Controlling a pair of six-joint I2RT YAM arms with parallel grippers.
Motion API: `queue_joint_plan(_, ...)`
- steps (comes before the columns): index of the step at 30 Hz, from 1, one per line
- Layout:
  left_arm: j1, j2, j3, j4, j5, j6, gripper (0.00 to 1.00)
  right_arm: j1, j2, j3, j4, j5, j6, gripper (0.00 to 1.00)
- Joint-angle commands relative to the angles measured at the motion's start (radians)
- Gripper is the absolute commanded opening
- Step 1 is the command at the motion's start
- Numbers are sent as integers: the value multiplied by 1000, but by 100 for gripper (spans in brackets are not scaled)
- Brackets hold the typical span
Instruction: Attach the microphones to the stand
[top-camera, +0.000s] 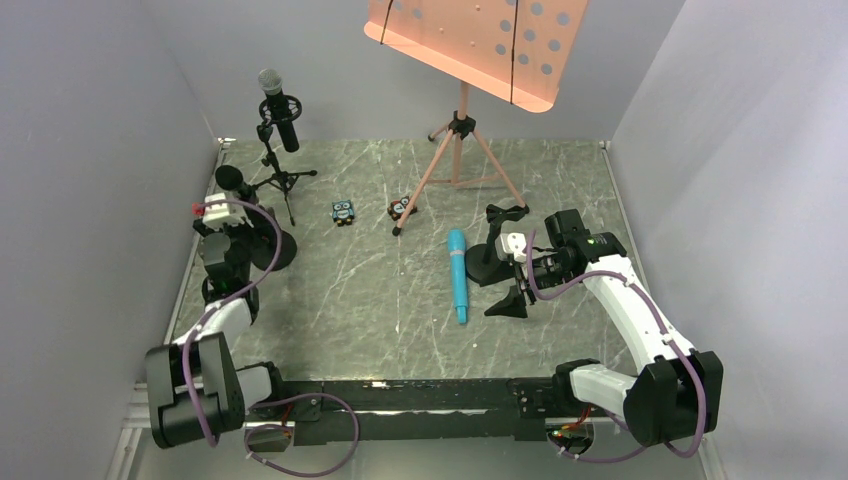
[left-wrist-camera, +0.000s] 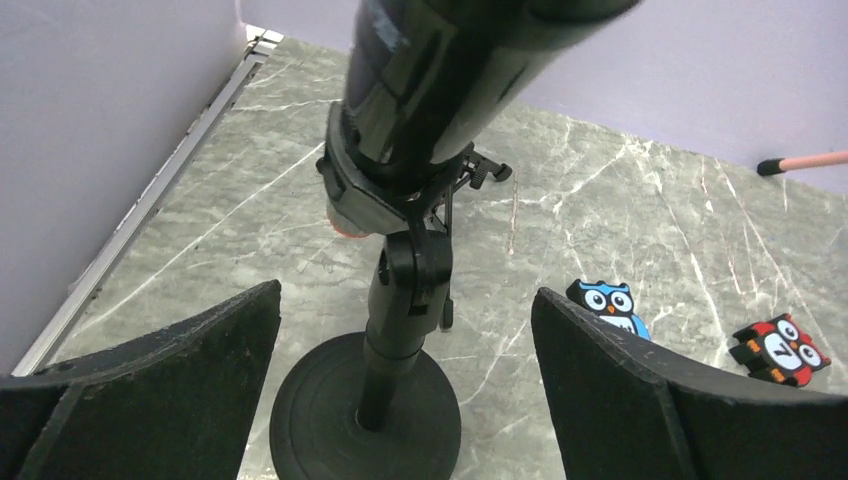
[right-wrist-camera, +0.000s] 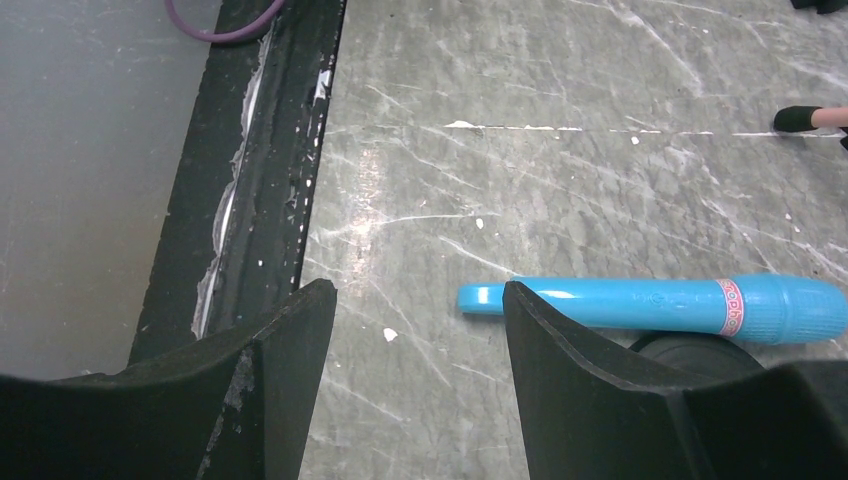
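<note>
A black microphone (left-wrist-camera: 440, 80) with an orange end cap (left-wrist-camera: 345, 225) sits tilted in the clip of a round-base stand (left-wrist-camera: 365, 410) at the table's left. My left gripper (left-wrist-camera: 405, 330) is open, its fingers (left-wrist-camera: 200, 350) wide on either side of the stand's post and touching nothing. In the top view that gripper (top-camera: 235, 225) is by the black microphone (top-camera: 232, 180). A silver-headed microphone (top-camera: 278, 110) is clipped on a tripod stand at the back left. The turquoise microphone (top-camera: 458, 275) lies flat on the table. My right gripper (right-wrist-camera: 420, 320) is open and empty just beside the tail of the turquoise microphone (right-wrist-camera: 650, 305).
A second round-base stand (top-camera: 495, 268) with an empty clip (top-camera: 505, 212) stands right of the turquoise microphone. A pink music stand (top-camera: 460, 150) occupies the back centre. Blue (top-camera: 343, 211) and red (top-camera: 402, 209) owl figurines lie near its legs. Walls close in left and right.
</note>
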Motion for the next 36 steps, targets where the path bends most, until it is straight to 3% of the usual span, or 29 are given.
queue_joint_plan(1, -2, -118, 7, -180, -68, -90, 99, -1, -24, 32, -7, -24, -24, 68)
queue_joint_plan(11, 1, -548, 85, -821, -145, -248, 99, -117, -78, 60, -28, -67, 3, 69)
queue_joint_plan(13, 2, -609, 131, -915, -112, -216, 99, -160, -84, 88, -72, -80, -7, 69)
queue_joint_plan(17, 3, -658, 192, -1024, 119, -150, 99, -179, -98, 173, -170, -29, 10, 70)
queue_joint_plan(24, 3, -605, 207, -1082, 523, -135, 99, -244, -211, 195, -50, 74, 327, 73)
queue_joint_plan(27, -8, -600, 176, -1046, 674, -137, 99, -245, -262, 163, 45, 131, 418, 80)
queue_joint_plan(30, -65, -642, 145, -1010, 700, -150, 99, -245, -282, 112, 186, 164, 552, 89)
queue_joint_plan(33, -163, -674, 88, -950, 669, -250, 99, -245, -258, 52, 256, 93, 573, 90)
queue_joint_plan(36, -341, -672, 61, -951, 515, -329, 99, -245, -237, 6, 325, 88, 602, 90)
